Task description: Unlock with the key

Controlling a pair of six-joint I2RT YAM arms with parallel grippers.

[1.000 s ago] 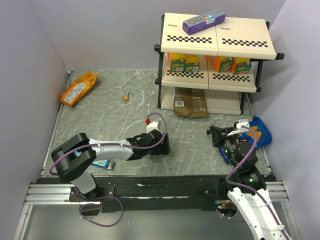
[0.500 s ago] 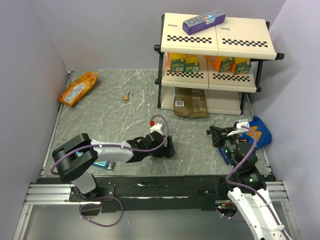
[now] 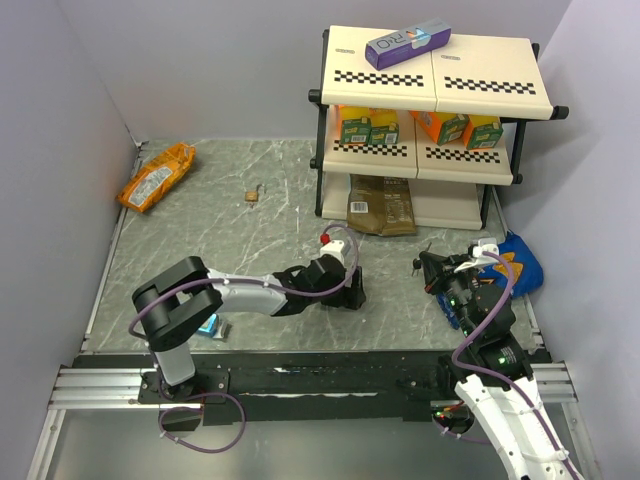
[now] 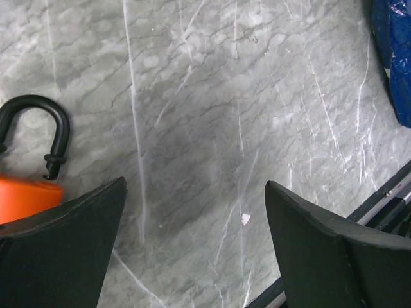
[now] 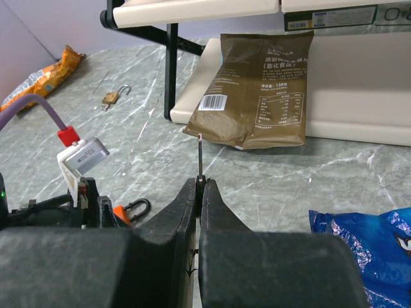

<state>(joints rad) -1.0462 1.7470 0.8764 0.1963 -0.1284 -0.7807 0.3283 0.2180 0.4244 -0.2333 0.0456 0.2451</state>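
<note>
Left claw: my left claw [image 4: 196, 212] is spread wide, with bare tabletop [image 4: 212, 115] between the two black fingers and nothing held.
Beside it: the orange padlock [image 4: 22, 199] lies at the edge of one finger, its black shackle [image 4: 38, 112] curving away from it. I cannot tell whether the finger touches the orange body.
Left arm: it is stretched low across the tabletop from its base, elbow folded near the front edge and wrist turned down, with the left claw [image 3: 350, 290] near the middle.
Right claw: my right claw [image 5: 200, 186] is pinched closed on the key [image 5: 200, 157], and the thin silvery blade stands upright from the fingertips.
Right arm: it reaches forward from its base, with the right claw [image 3: 432, 270] level above the tabletop and just beside the blue bag [image 3: 522, 262].
Ahead of the key: the brown pouch [image 5: 257, 96] leans on the rack's bottom shelf [image 5: 359, 115].
Farther off: the brass padlock [image 5: 113, 97] lies well apart from both claws.
</note>
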